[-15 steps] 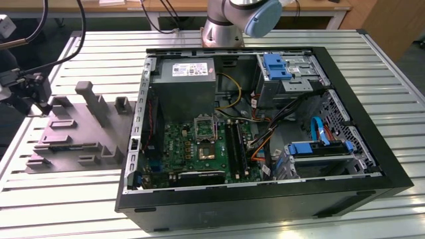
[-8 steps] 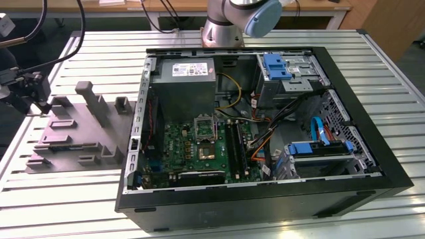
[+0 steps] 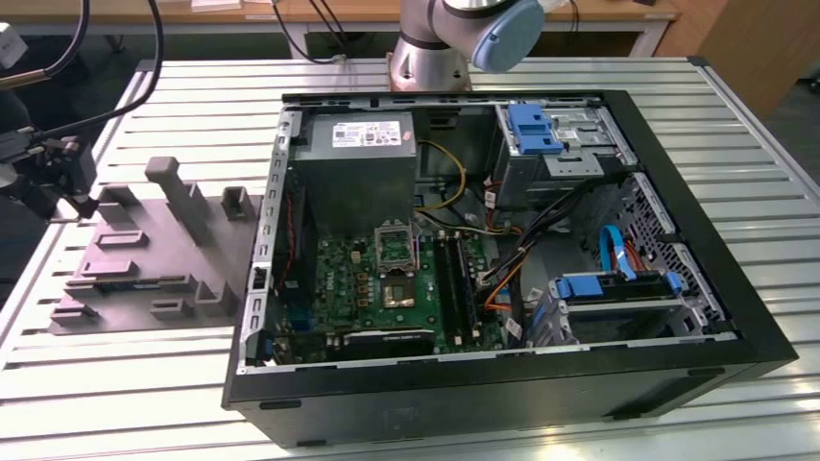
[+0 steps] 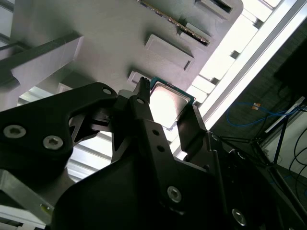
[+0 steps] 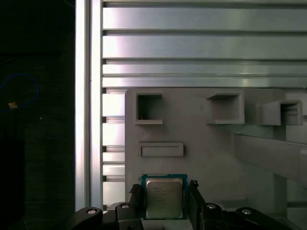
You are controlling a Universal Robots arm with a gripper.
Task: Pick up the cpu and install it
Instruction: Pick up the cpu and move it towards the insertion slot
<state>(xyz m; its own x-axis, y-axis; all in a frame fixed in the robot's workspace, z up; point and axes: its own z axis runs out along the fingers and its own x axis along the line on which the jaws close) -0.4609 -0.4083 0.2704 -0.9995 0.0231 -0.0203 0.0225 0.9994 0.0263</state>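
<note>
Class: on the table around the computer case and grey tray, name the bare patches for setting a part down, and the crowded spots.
Bare: the table slats between the grey tray and the table's front edge; the strip on the exterior view's right of the computer case. Crowded: the tray's upright holders, the gripper at the cpu, the cable-filled case.

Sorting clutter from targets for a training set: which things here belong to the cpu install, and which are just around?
Job in hand:
cpu, held in the gripper
gripper, right at the cpu
socket inside the computer case

Just around:
power supply
blue drive bracket
cables
slatted table
</note>
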